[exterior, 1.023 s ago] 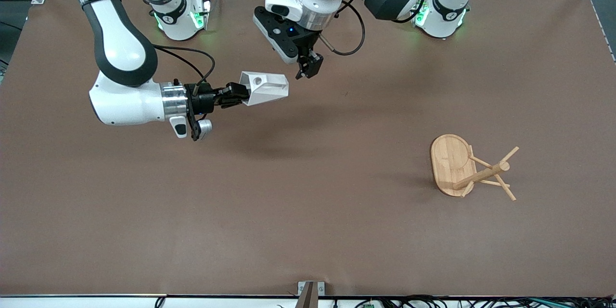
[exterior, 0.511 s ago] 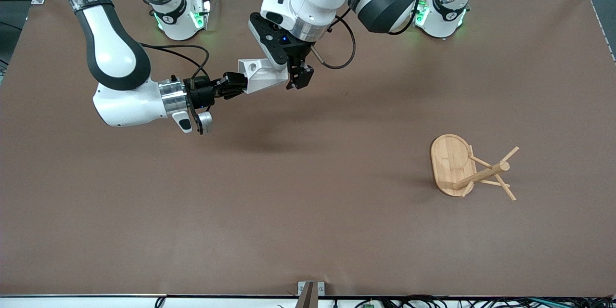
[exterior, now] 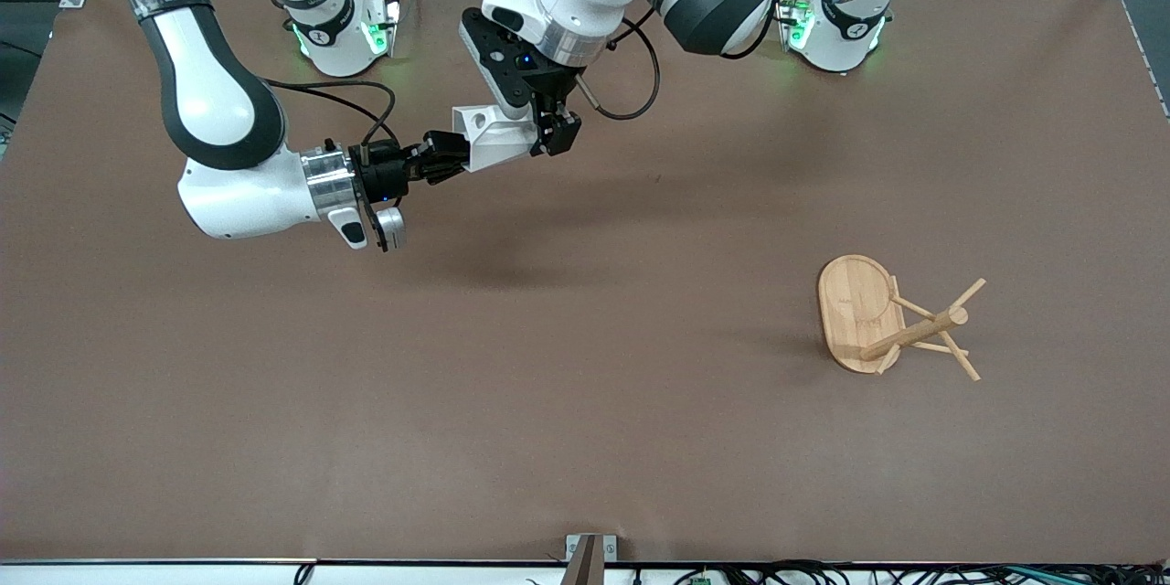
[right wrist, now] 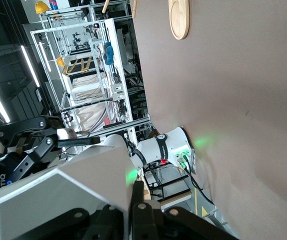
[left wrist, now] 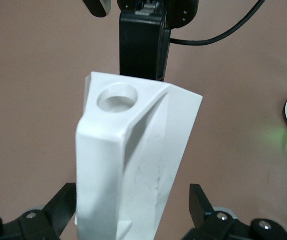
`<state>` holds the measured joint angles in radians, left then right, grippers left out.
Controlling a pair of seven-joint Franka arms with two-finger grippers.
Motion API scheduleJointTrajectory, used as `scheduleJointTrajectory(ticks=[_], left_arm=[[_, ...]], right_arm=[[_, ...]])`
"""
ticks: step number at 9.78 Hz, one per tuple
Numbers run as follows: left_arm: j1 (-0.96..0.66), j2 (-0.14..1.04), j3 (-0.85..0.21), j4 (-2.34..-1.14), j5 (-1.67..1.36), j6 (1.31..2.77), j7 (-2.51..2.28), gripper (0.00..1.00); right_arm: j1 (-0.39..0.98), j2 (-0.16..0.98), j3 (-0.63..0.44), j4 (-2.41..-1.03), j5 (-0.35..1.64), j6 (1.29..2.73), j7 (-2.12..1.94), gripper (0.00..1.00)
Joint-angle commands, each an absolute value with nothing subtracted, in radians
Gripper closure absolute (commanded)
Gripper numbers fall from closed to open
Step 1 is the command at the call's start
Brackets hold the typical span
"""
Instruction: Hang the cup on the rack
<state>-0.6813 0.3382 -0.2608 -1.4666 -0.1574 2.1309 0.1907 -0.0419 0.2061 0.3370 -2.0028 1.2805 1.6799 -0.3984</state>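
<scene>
- The right gripper is up in the air over the table, toward the edge where the robot bases stand and a little toward the right arm's end, with its fingers clamped on one end of the cup.
- The cup is white and faceted, carried lying sideways well clear of the tabletop; the round hole in its chunky handle faces up.
- The left gripper is at the cup's free end, over the same stretch of table.
- In the left wrist view, the left gripper's fingers stand spread on either side of the cup body with a clear gap only on the right side, not pressing on it.
- The rack stands on the table toward the left arm's end, about midway between the base-side edge and the edge nearest the front camera, well apart from both grippers.
- No cup hangs on its thin angled pegs.
</scene>
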Motion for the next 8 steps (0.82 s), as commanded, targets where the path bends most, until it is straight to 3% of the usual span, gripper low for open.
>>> scheduleJointTrajectory(ticks=[1, 2, 3, 4, 5, 6, 7, 8], left_arm=[[-0.684, 0.368, -0.261, -1.473, -0.167, 2.141, 0.222, 0.37], [-0.686, 0.368, -0.261, -1.474, -0.169, 2.141, 0.221, 0.69], [-0.686, 0.368, -0.261, -1.476, -0.169, 2.141, 0.221, 0.87], [-0.686, 0.368, -0.261, -1.476, -0.169, 2.141, 0.221, 0.98], [-0.686, 0.368, -0.261, -1.477, -0.166, 2.141, 0.221, 1.00], [-0.686, 0.368, -0.261, -1.479, -0.160, 2.141, 0.225, 1.00], [-0.686, 0.368, -0.261, -1.479, -0.158, 2.141, 0.227, 1.00], [-0.686, 0.367, -0.259, -1.479, -0.158, 2.141, 0.229, 1.00]], right_arm=[[-0.058, 0.163, 0.348, -2.045, 1.316, 1.677, -0.416, 1.00], [-0.060, 0.163, 0.348, -2.045, 1.316, 1.677, -0.416, 1.00], [-0.058, 0.163, 0.348, -2.045, 1.316, 1.677, -0.416, 1.00], [-0.058, 0.163, 0.348, -2.045, 1.316, 1.677, -0.414, 1.00], [-0.058, 0.163, 0.348, -2.043, 1.316, 1.677, -0.414, 0.99], [-0.058, 0.163, 0.348, -2.042, 1.316, 1.677, -0.405, 0.93], [-0.057, 0.163, 0.347, -2.042, 1.315, 1.677, -0.402, 0.42], [-0.058, 0.163, 0.345, -2.039, 1.306, 1.677, -0.402, 0.00]])
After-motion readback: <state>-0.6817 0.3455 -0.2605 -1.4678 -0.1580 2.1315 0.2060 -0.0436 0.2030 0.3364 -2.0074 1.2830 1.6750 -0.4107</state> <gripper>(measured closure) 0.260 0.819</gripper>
